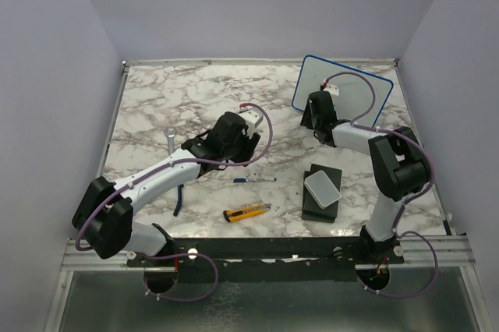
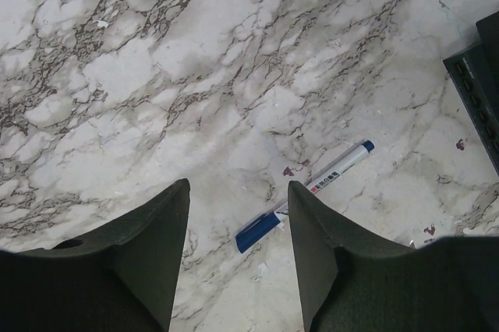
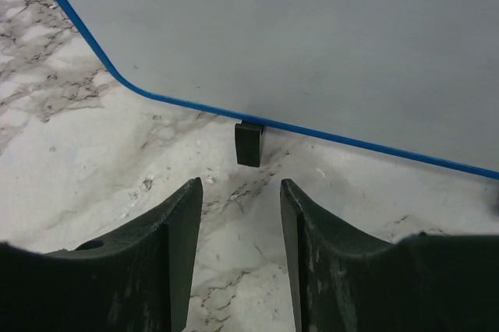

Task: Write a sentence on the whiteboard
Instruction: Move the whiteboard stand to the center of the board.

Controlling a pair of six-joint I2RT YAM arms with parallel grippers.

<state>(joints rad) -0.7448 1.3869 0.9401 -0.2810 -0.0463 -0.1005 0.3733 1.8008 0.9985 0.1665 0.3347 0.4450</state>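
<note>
Taking up the marker.
Left gripper (image 2: 238,192), open and empty, above the marker (image 2: 337,168) lying toward 2 o'clock: straddle its barrel squarely. Right gripper (image 3: 240,188), open, faces the whiteboard (image 3: 312,36).

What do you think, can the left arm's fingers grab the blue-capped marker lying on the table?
Probably yes. The left fingers are spread open and hang well above the marker, which lies flat on the bare marble table with nothing covering it. The black box sits off to one side.
</note>
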